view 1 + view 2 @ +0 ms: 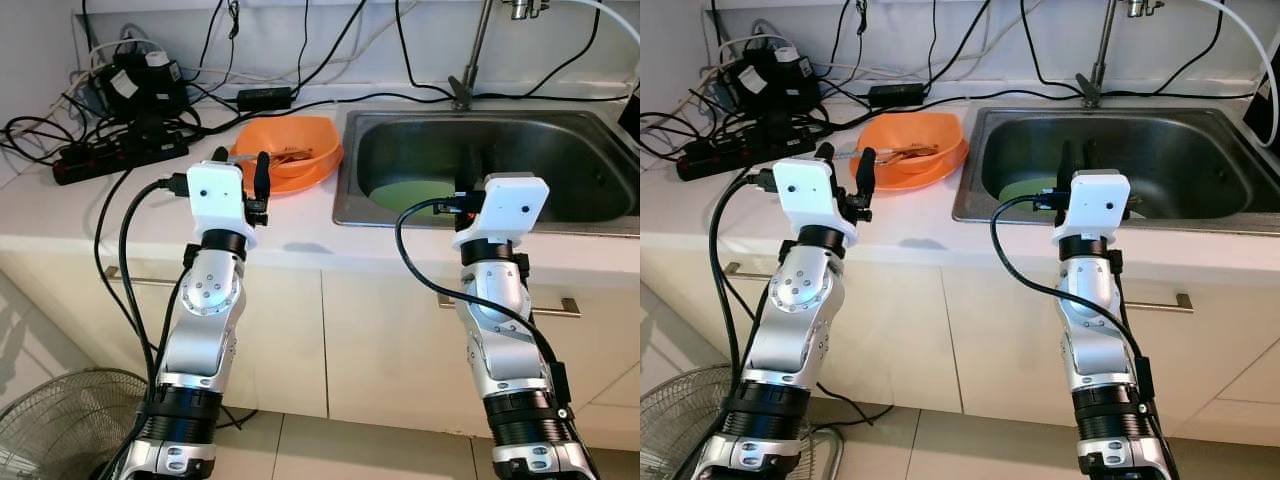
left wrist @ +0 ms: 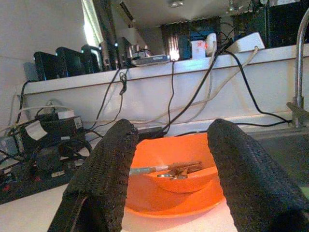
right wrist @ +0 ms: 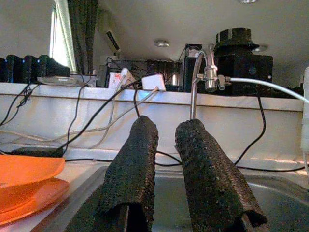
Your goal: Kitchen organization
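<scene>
Your two silver arms fill the foreground, raised in front of the white cabinet fronts, and they cover part of what lies behind them. Beyond them runs the white counter, with the steel sink set into its right half. You can see only a slice of the green plate lying on the sink floor; the right wrist housing covers the rest, and whether anything sits on the plate cannot be told. Your faucet is cut off at the top of the head views.

At lower left, a wire fan guard on the floor is cropped by the frame edge. On the counter's left end you have a black power strip under a tangle of adapters and cables that is hard to sort out.

Your orange bowl stands on the counter just beside the sink's left rim, on what the left wrist view shows as an orange plate. Inside the bowl lie metal utensils; their exact kind is hard to make out.

Your left gripper is held just in front of the bowl, fingers spread wide and holding nothing. Your right gripper is over the sink's near edge, fingers a narrow gap apart and empty.
</scene>
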Available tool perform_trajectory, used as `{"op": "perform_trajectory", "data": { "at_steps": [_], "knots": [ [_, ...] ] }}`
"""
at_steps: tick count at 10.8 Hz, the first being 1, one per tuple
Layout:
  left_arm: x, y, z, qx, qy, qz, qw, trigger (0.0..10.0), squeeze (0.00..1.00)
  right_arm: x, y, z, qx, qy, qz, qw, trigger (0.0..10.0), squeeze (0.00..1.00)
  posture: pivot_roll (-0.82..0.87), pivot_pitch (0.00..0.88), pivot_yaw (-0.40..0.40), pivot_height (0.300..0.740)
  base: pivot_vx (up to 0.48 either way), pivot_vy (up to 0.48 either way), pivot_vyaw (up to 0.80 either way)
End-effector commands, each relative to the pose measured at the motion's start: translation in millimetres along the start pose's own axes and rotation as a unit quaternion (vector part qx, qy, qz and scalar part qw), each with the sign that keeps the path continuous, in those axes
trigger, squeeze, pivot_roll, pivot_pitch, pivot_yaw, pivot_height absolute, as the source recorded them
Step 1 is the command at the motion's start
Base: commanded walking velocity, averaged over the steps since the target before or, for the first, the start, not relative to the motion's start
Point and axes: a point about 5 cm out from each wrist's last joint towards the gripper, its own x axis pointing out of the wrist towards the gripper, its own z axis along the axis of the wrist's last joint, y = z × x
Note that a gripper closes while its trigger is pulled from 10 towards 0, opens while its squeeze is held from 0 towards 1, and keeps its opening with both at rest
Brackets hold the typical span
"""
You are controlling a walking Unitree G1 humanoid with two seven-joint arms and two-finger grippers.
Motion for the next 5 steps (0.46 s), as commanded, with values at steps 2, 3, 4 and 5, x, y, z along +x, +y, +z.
{"op": "perform_trajectory", "data": {
  "at_steps": [2, 3, 4, 5],
  "knots": [
    [0.9, 0.5, 0.9, 0.005, 0.000, -0.002, 1.000, 10.0, 0.00, 0.8, 3.9, 0.8, 0.005, -0.002, 0.008, 1.000, 10.0, 0.00, 0.05, 0.000, 0.087, 0.740, 0.000, 0.000, -0.40],
    [1.0, 0.0, 0.8, 0.005, 0.000, -0.003, 1.000, 10.0, 0.00, 0.5, 4.6, 1.4, 0.002, -0.005, 0.010, 1.000, 10.0, 0.00, 0.05, 0.000, 0.086, 0.740, 0.000, 0.000, 0.00],
    [1.5, -0.5, 1.0, 0.005, 0.000, -0.003, 1.000, 10.0, 0.00, 0.6, 4.5, 1.2, 0.005, -0.005, 0.010, 1.000, 10.0, 0.00, 0.05, 0.000, 0.085, 0.740, 0.000, 0.000, 0.00],
    [2.4, -0.3, 1.7, 0.005, -0.002, -0.002, 1.000, 10.0, 0.00, 1.2, 4.4, 1.5, 0.007, -0.006, 0.009, 1.000, 10.0, 0.00, 0.05, 0.000, 0.084, 0.740, 0.000, 0.000, 0.00]
  ]
}}
